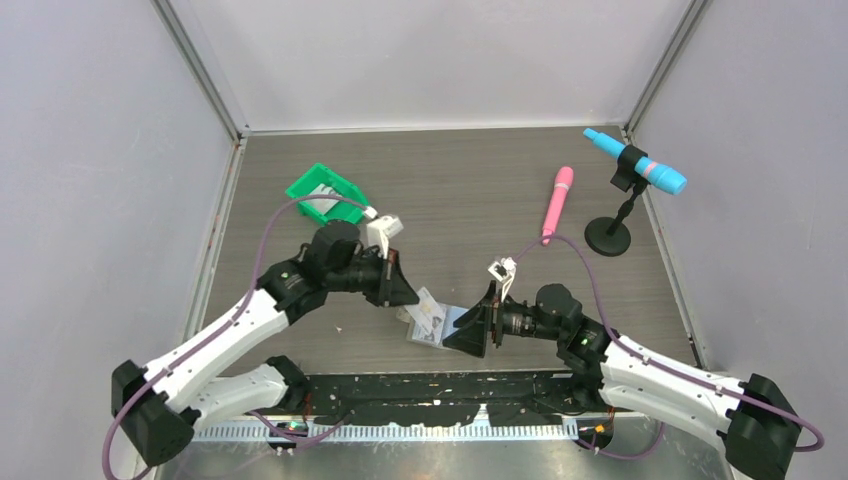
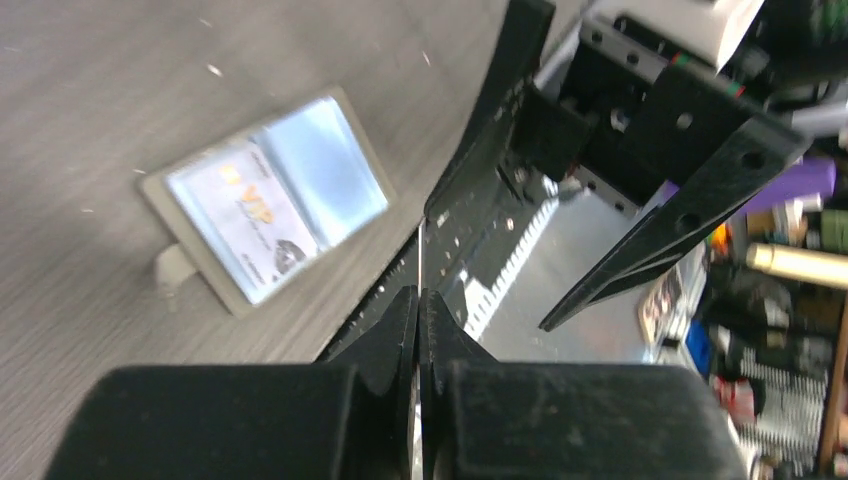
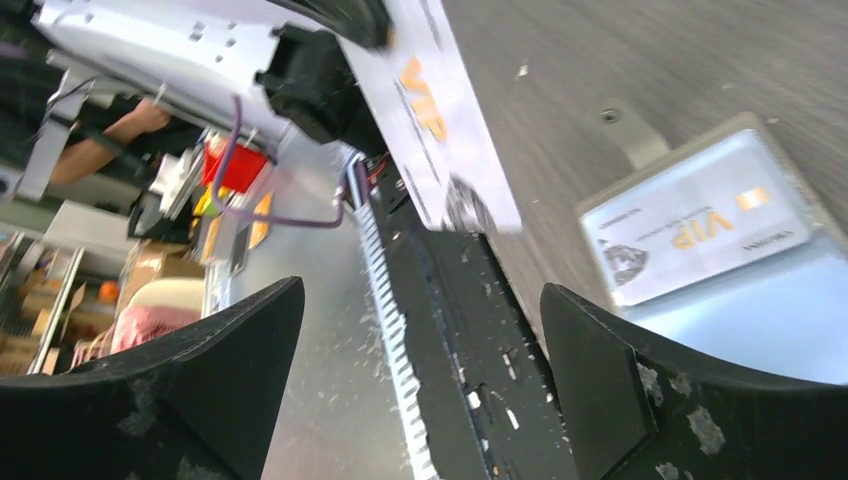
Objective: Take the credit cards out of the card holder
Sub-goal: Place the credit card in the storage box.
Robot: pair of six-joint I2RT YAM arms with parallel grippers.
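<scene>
Clenched edge-on in the left pincer (image 2: 420, 298): one thin grey-white plastic credit card (image 3: 430, 120). Open on the wood-grain desk (image 1: 480, 200), the flat light-blue card holder (image 1: 437, 322), another card (image 3: 690, 235) pocketed: light, stiff, slick, probably best pinched by an edge. Right pincer (image 3: 422, 292) released beside it.

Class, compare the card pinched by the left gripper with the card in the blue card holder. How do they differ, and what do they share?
The pinched card is out, clamped in the left gripper's fingers; the other card sits in the card holder. The pinched card hangs tilted above the table; the other card lies flat. Both are pale with orange VIP print.
</scene>
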